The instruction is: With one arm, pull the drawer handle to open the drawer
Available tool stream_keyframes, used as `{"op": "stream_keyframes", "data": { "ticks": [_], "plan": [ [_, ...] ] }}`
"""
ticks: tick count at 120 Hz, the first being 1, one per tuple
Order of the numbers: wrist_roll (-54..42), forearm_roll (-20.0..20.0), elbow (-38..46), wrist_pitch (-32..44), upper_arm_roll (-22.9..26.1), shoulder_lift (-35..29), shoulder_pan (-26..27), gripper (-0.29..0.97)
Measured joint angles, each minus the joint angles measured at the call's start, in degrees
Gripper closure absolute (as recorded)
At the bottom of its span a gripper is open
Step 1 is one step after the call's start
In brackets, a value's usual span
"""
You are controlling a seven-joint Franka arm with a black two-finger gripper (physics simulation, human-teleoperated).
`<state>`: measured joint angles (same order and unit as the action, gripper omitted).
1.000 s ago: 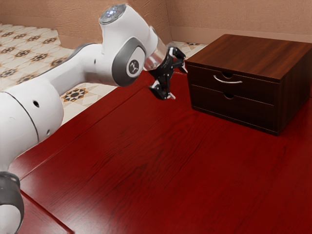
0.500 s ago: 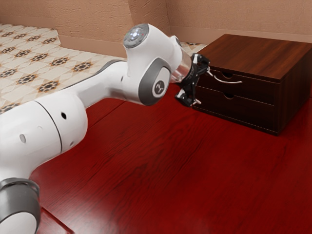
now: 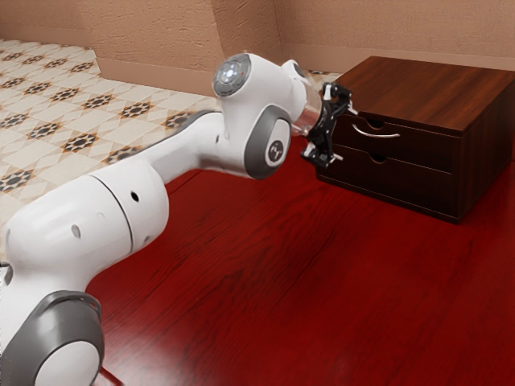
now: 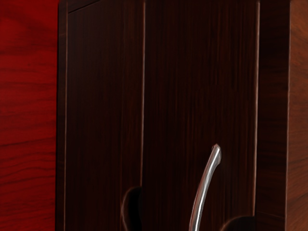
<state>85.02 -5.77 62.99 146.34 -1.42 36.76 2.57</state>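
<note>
**Drawer handle untouched, gripper spread wide just beside it**

We're at the dark wooden cabinet, which sits on the glossy red table towards the exterior view's right. It has two drawers stacked in its front. The top drawer carries the slim, curved silver drawer handle, mounted just under a small finger notch. That drawer's front sits flush with the lower drawer beneath it, so both are shut.

The white arm stretches in from the exterior view's left, right across the table. Its black gripper is up at the height of the top drawer, by the cabinet's front corner on the exterior view's left. The fingers stand far apart, one above the other, with nothing clasped between them. The handle's near end lies close to the upper finger, but whether the two touch can't be told from this angle.

Over to the wrist camera, where dark wood grain lies straight ahead of the hand. The silver handle arcs across the top drawer's panel, and a strip of red table runs alongside the cabinet.

Beyond the table's far edge there's a patterned tiled floor.
</note>
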Motion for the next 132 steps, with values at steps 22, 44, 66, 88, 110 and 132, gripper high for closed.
{"op": "stream_keyframes", "data": {
  "ticks": [22, 44, 66, 88, 110, 132],
  "plan": [
    [-0.2, 0.0, -0.1, 1.2, 0.0, 0.4, 0.0, 0.14],
    [-0.6, 0.1, -0.3, 2.1, 0.1, 1.3, 0.0, 0.2],
    [-1.0, 0.1, -2.0, 3.1, 0.1, 2.7, -1.1, 0.22],
    [-1.4, 0.1, -4.7, 3.4, 0.9, 4.9, -1.4, 0.22],
    [-1.7, 0.1, -4.9, 4.3, 1.4, 5.6, -1.4, 0.23],
    [-1.9, 0.1, -5.0, 5.2, 1.4, 5.8, -1.3, 0.23]
  ]
}}
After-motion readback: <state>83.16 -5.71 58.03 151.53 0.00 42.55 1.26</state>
